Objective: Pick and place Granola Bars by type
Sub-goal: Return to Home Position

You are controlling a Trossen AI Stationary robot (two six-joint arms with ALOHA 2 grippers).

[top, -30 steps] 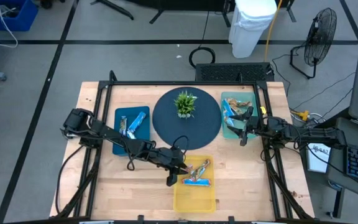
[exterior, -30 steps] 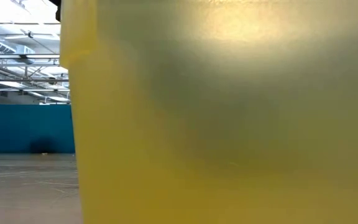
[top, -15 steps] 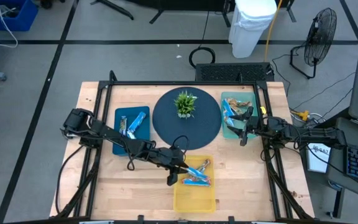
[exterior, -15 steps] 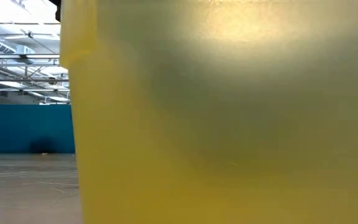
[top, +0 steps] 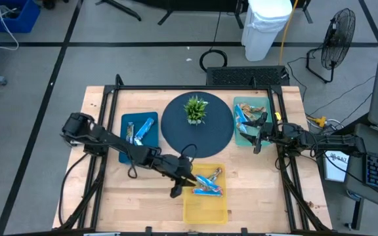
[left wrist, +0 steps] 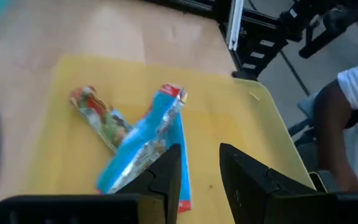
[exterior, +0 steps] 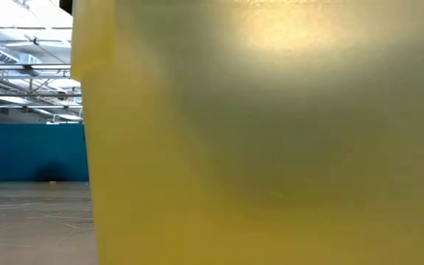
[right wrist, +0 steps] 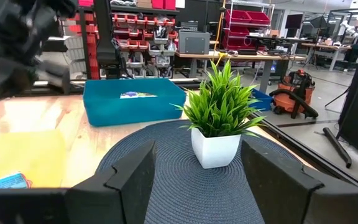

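A yellow tray (top: 205,213) near the front edge holds blue-wrapped Granola Bars (left wrist: 145,146) and an orange-patterned one (left wrist: 98,115), all lying flat. My left gripper (top: 181,183) hovers over the tray's left part. It is partly open (left wrist: 201,171), and yellow tray and the end of a blue bar show between its fingers. More blue bars (top: 146,126) lie in a blue tray (top: 128,147) at the left. Mixed bars (top: 245,113) lie in a teal tray (top: 245,136) at the right. My right gripper (top: 258,134) waits open by that tray, holding nothing (right wrist: 197,180).
A small green plant (top: 195,108) in a white pot stands on a round dark mat (top: 176,131) mid-table, between the two far trays. The yellow tray's wall (exterior: 271,147) fills the low view. A person's arm (left wrist: 340,124) shows beyond the table's edge.
My left arm has drawn back a little toward the table's left, and its gripper has risen slightly over the yellow tray. A blue bar has newly landed on top of the others in the tray.
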